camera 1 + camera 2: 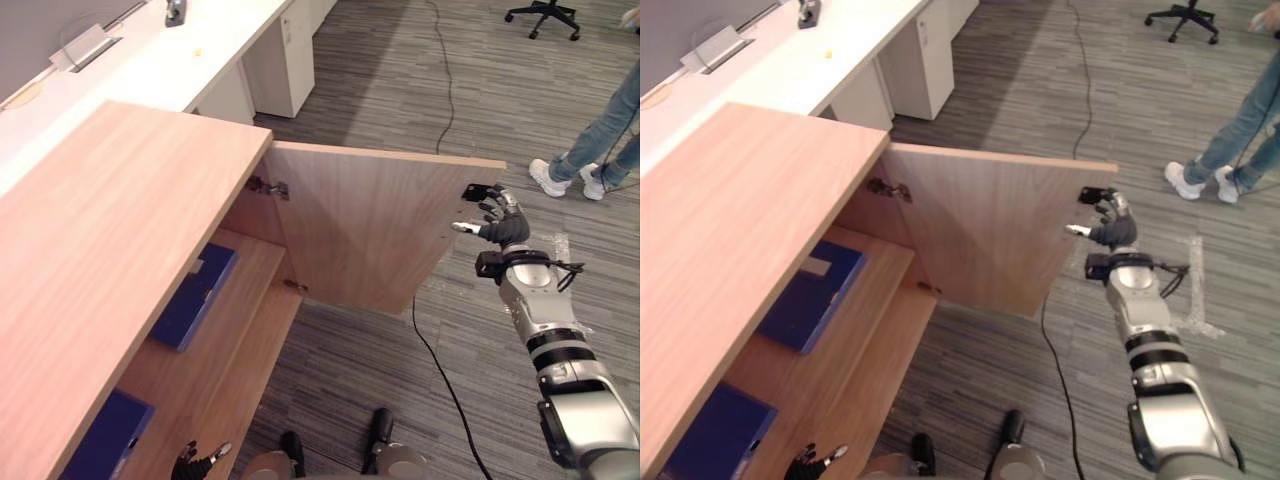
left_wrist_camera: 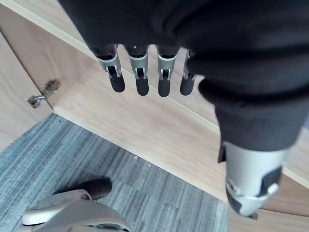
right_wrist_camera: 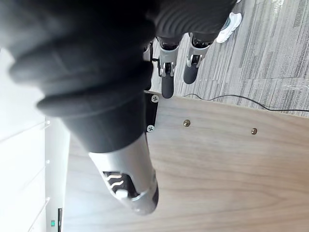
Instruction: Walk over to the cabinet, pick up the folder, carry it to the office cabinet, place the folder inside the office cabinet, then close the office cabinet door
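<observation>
The wooden office cabinet [image 1: 100, 250] stands at my left with its door [image 1: 370, 230] swung wide open. A blue folder [image 1: 195, 295] lies flat on the upper shelf, and a second blue one [image 1: 105, 440] lies on the same shelf. My right hand [image 1: 503, 222] is open at the door's free top corner, its fingers [image 3: 166, 72] reaching over the edge beside a small black plate [image 3: 150, 113]. My left hand [image 1: 195, 463] hangs open and holds nothing, low in front of the bottom shelf [image 2: 145, 125].
A long white desk [image 1: 180, 60] with a white drawer unit [image 1: 285, 60] runs along the far left. A person's legs in jeans and white shoes [image 1: 600, 140] stand at the far right on the grey carpet. A black office chair [image 1: 545, 15] is at the back.
</observation>
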Available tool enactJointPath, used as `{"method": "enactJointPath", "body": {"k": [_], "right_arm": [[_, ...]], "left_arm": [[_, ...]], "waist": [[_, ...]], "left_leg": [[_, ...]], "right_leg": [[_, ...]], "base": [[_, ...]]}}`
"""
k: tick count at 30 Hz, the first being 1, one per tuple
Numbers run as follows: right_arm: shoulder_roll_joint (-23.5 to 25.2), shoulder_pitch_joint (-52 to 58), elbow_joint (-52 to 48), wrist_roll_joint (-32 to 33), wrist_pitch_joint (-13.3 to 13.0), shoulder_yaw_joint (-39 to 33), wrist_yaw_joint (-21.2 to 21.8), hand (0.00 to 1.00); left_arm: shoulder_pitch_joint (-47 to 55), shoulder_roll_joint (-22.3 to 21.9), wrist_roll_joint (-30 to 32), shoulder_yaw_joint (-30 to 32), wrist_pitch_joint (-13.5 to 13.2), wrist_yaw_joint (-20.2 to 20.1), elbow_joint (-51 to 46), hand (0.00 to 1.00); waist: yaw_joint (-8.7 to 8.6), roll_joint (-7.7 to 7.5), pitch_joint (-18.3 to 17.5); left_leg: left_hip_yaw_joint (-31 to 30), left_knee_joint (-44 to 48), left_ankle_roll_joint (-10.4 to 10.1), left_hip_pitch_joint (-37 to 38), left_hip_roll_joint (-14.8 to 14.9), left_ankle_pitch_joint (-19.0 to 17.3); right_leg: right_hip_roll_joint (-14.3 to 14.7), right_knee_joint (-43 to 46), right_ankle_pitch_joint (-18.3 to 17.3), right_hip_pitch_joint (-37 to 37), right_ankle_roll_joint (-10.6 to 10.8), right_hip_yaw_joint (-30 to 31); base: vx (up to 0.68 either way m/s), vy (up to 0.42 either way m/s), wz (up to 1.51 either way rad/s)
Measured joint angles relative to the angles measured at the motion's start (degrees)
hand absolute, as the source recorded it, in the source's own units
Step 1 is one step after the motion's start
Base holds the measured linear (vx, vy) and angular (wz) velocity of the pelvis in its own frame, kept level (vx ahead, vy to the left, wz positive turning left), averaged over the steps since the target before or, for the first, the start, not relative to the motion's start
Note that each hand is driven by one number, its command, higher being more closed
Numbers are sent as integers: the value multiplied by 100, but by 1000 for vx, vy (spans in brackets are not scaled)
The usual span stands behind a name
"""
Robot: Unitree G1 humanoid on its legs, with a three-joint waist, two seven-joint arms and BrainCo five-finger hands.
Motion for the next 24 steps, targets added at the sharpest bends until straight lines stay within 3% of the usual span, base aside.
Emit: {"method": "enactJointPath", "body": {"k": [7, 11, 15, 18, 19, 20, 21, 22, 23, 24], "right_arm": [[-118, 830, -1250, -5, -14, 534, 12, 0], [-499, 1319, -1971, -209, -13, 1114, 41, 0], [-1097, 1629, -2675, -542, -20, 1794, 461, 0], [-1565, 1762, -3159, -1249, -44, 2585, 1191, 0], [-1673, 1796, -3501, -1554, -180, 3186, 1816, 0], [-1577, 1933, -3916, -1816, -366, 3865, 2306, 0], [-1460, 2078, -4033, -1909, -457, 4150, 2531, 0], [-1245, 2285, -4157, -2030, -598, 4471, 2832, 0], [-938, 2474, -4138, -2053, -691, 4768, 3157, 0], [-923, 2639, -4102, -2094, -692, 4871, 3387, 0]], "left_arm": [[-5, 19, 229, 64, 0, -20, -32, 0], [-20, 0, 363, 231, -2, -17, 118, 0], [-56, 1, 455, 401, 0, -11, 345, 0], [-20, 2, 551, 497, 7, -11, 503, 0], [-35, 3, 565, 500, 13, -11, 512, 0], [-112, -7, 577, 497, 13, -13, 509, 0], [-120, -38, 588, 488, 13, -16, 508, 0], [-113, -144, 604, 524, -19, -21, 454, 0], [-142, -154, 624, 632, -34, -31, 425, 0], [-75, -189, 645, 645, 23, -50, 478, 0]], "waist": [[-107, 50, -68], [-131, 81, -247], [-223, 71, -367], [-213, 59, -625], [-138, 47, -728], [-6, 32, -823], [70, 107, -943], [228, 290, -1057], [172, 56, -986], [161, 73, -1067]], "left_leg": [[154, -143, -189, 153, 263, 47], [255, -136, -261, 145, 378, 71], [269, -133, -400, 158, 573, 151], [224, -136, -503, 149, 731, 209], [217, -135, -555, 135, 786, 233], [133, -145, -555, 94, 822, 235], [68, -194, -486, -13, 917, 224], [64, -162, -637, -140, 1158, 221], [-1, -70, -634, -136, 965, 285], [-136, -187, -644, -169, 959, 312]], "right_leg": [[279, -3, -83, 1, -116, 33], [431, -32, -129, -73, -255, 150], [637, -35, -219, -98, -395, 192], [842, -35, -295, -164, -493, 310], [932, -36, -313, -202, -513, 360], [1003, -36, -461, -240, -447, 352], [1067, 29, -628, -296, -272, 305], [1057, 1167, -824, -671, -790, 365], [786, 1758, -1509, -863, -841, 634], [782, 1563, -1540, -771, -735, 436]], "base": [[18, -40, -14], [-22, -28, -19], [-36, -80, -14], [-27, -106, -24], [-13, -139, -26], [-19, -151, -15], [-8, -138, 0], [2, -70, 33], [19, -110, 69], [26, -128, 81]]}}
